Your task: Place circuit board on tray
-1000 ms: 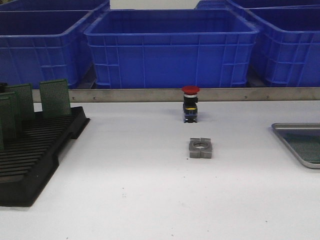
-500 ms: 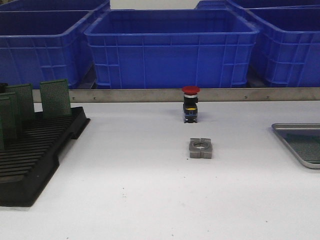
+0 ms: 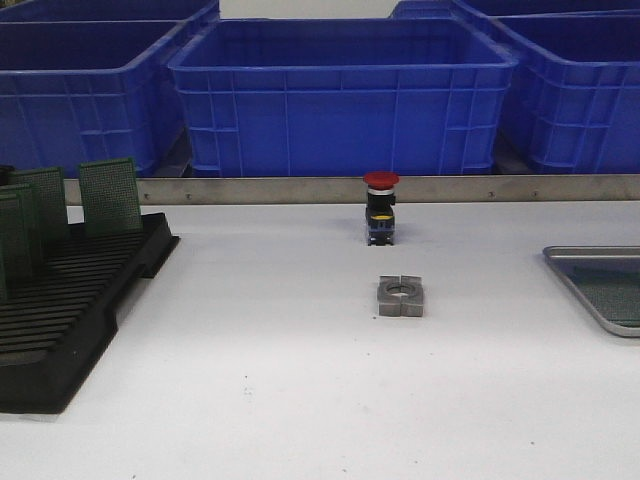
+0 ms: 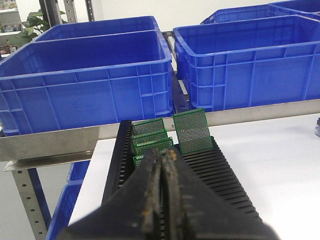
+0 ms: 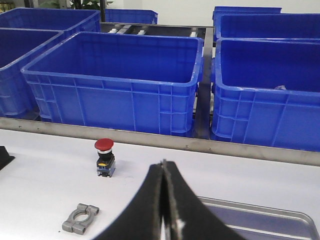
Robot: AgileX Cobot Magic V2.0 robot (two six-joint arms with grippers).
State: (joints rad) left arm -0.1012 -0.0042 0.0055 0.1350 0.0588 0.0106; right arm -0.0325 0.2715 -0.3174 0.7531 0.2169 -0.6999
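Several green circuit boards (image 3: 110, 195) stand upright in the far slots of a black slotted rack (image 3: 70, 300) at the table's left. The grey metal tray (image 3: 590, 252) lies at the right edge, cut off by the frame. Neither gripper shows in the front view. In the left wrist view my left gripper (image 4: 164, 156) is shut and empty, up in the air well short of the circuit boards (image 4: 192, 131). My right gripper (image 5: 162, 165) is shut and empty, high above the table with the tray (image 5: 270, 222) well ahead and below.
A red-capped push button (image 3: 381, 207) stands mid-table at the back, and a grey metal clamp block (image 3: 401, 296) lies in front of it. Large blue bins (image 3: 340, 95) line the far side behind a metal rail (image 3: 300, 189).
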